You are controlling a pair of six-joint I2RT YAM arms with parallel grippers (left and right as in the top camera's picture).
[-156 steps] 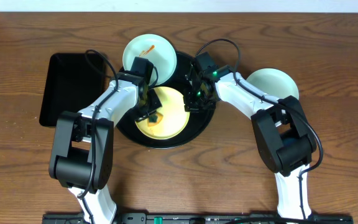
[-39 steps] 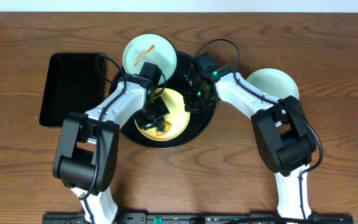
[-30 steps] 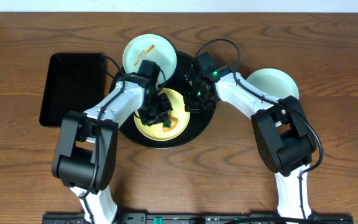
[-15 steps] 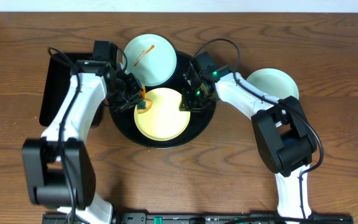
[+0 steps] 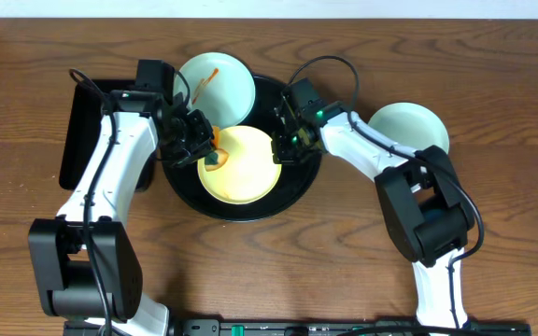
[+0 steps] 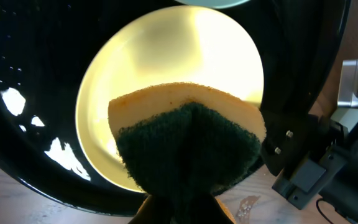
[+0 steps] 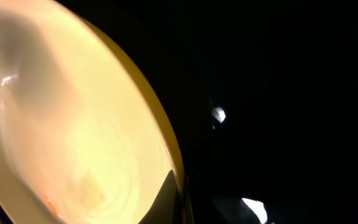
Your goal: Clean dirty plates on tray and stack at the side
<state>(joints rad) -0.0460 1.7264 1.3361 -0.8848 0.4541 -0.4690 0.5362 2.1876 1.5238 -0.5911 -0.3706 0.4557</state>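
Observation:
The round black tray (image 5: 302, 191) holds the pale yellow plate (image 5: 246, 168), which looks wiped. My left gripper (image 5: 197, 145) is shut on a sponge (image 5: 215, 159) at that plate's left edge. In the left wrist view the sponge (image 6: 188, 143), green face over orange body, hangs from the jaws (image 6: 182, 208) above the yellow plate (image 6: 166, 68). My right gripper (image 5: 283, 149) is shut on the plate's right rim; the right wrist view shows a finger (image 7: 178, 199) against the rim (image 7: 160, 124). A blue-green plate (image 5: 222, 89) with an orange streak lies on the tray's back left rim. A clean blue-green plate (image 5: 409, 126) sits on the table at right.
A smaller rectangular black tray (image 5: 87, 131) lies left of the round tray, under my left arm. The two arms reach in from either side, and my right arm shows in the left wrist view (image 6: 322, 168). Wooden table (image 5: 344, 252) lies in front.
My left gripper has carried the sponge from the middle of the yellow plate to its left edge. The sauce on the plate is gone. The right gripper has kept its hold on the rim.

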